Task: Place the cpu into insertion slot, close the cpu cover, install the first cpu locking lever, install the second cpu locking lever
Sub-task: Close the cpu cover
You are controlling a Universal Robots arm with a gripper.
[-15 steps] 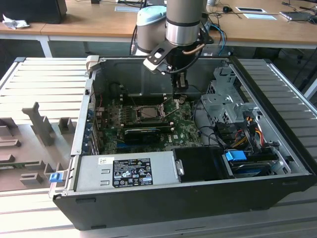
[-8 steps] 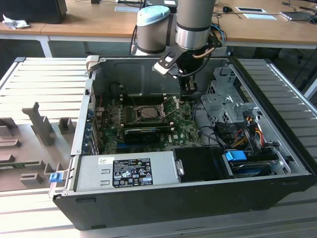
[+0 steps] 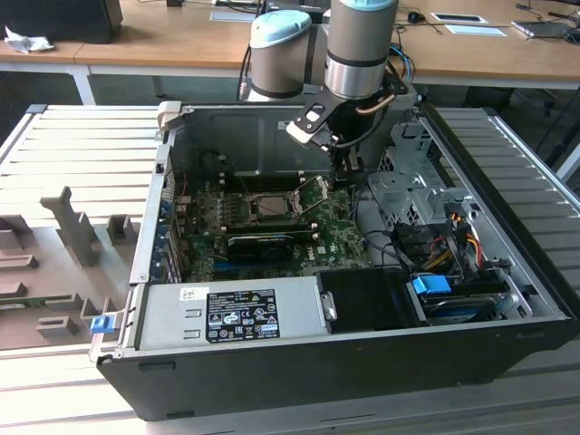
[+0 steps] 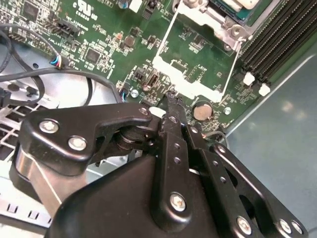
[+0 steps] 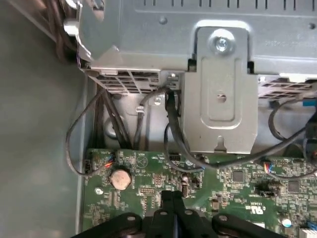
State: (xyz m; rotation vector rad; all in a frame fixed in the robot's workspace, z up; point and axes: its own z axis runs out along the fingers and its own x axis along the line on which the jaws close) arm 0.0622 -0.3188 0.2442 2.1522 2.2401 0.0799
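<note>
My claw (image 4: 171, 99), pressed together, hangs just short of the open cpu cover (image 4: 190, 83); thin springy metal, I judge, best pushed at its edge.

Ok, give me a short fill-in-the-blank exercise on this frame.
1. The cpu cover stands ____, tilted up off the insertion slot.
2. The gripper hovers by a round coin cell on the ____ board.
3. Its fingers meet at the tips, so the gripper is ____ (open or shut).

Missing words: open; green; shut.
</note>
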